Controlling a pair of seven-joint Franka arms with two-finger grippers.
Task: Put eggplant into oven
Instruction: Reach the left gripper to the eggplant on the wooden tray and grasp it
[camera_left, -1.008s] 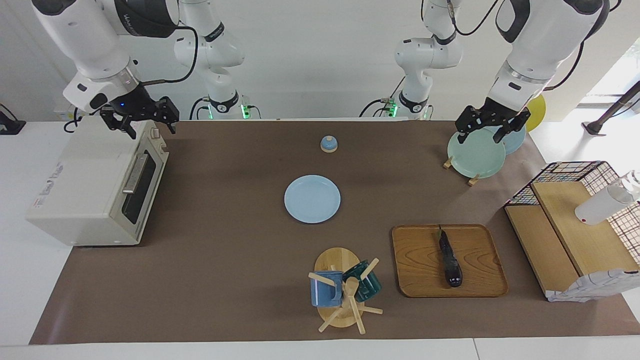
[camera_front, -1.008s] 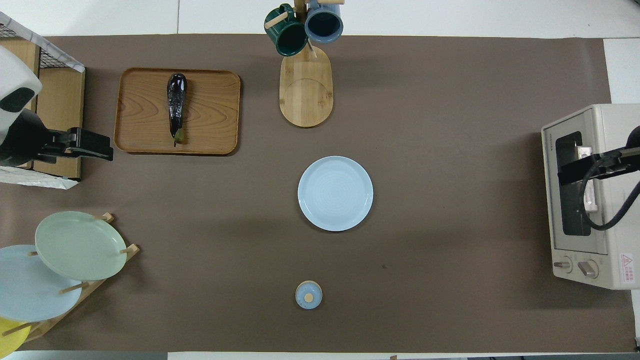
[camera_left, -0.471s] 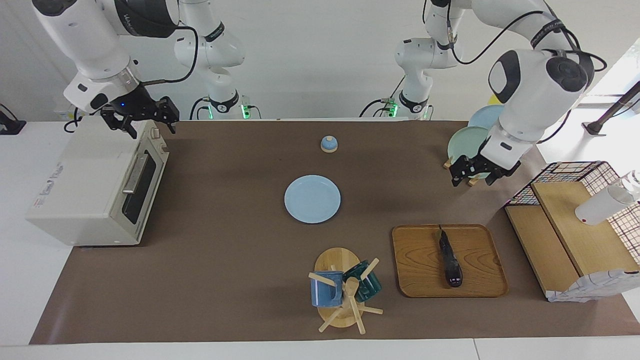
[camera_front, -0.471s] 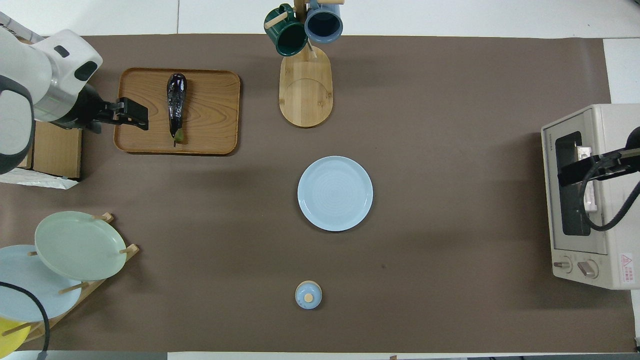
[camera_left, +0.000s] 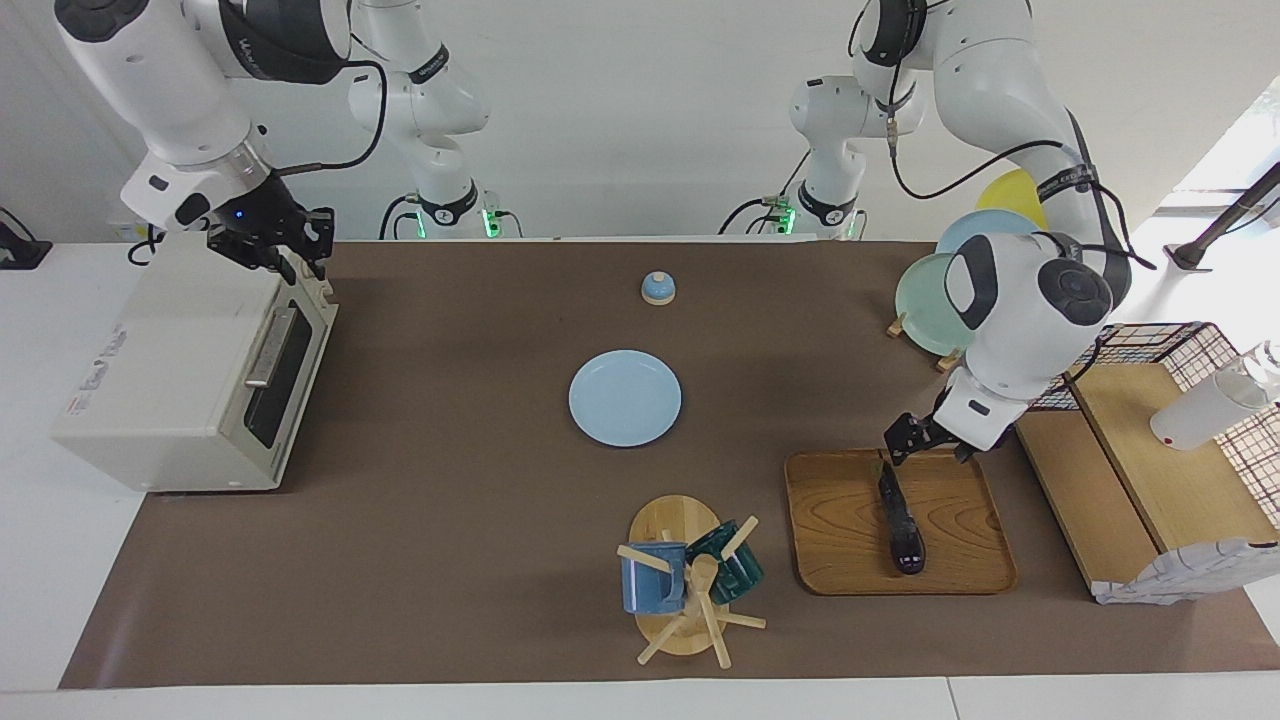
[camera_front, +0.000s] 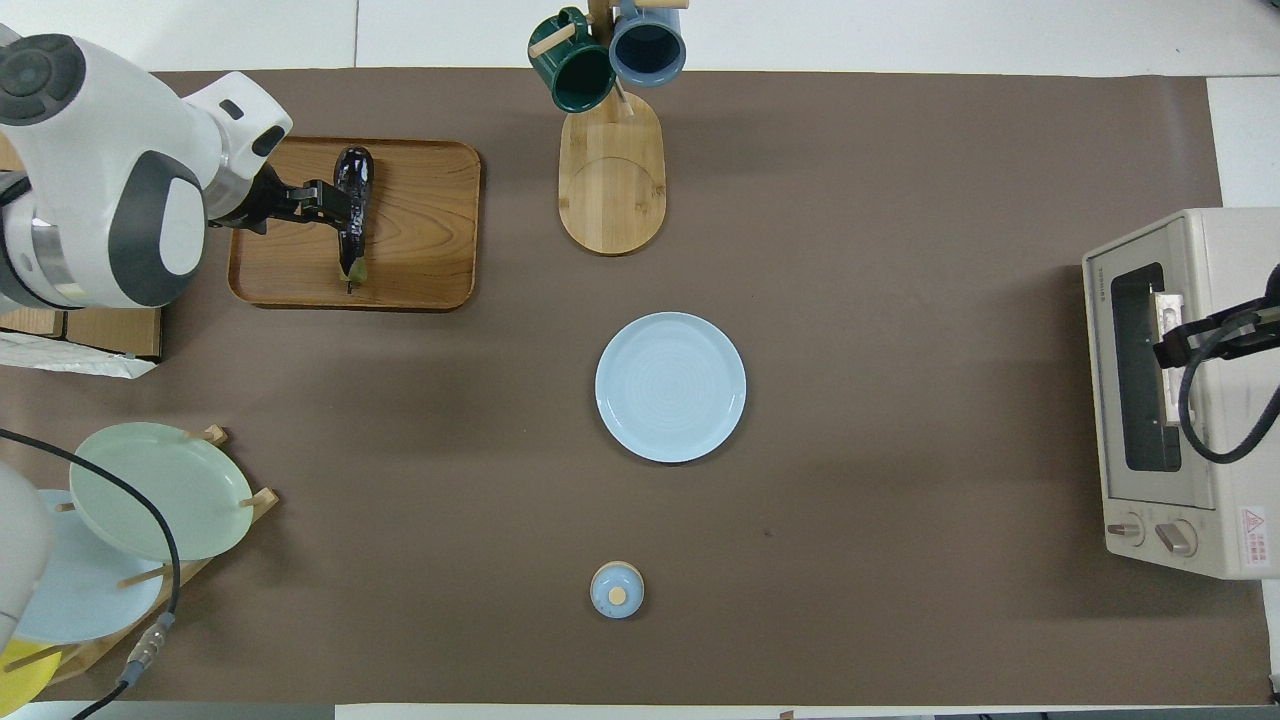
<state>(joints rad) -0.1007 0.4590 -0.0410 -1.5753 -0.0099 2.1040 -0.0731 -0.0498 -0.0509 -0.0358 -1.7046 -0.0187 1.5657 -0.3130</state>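
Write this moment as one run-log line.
left gripper: over tray's near edge, eggplant ungrasped | right gripper: above oven top | oven door: closed

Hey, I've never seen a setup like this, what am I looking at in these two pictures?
Two white robot arms work at a brown table. One picture faces them from across it; the other looks down from above their end. The left gripper is over the wooden tray, at the stem end of the eggplant lying there. The right gripper is over the oven, whose door is shut. Also there: a blue plate, a mug stand, a plate rack, a small bell. Neither gripper holds anything.
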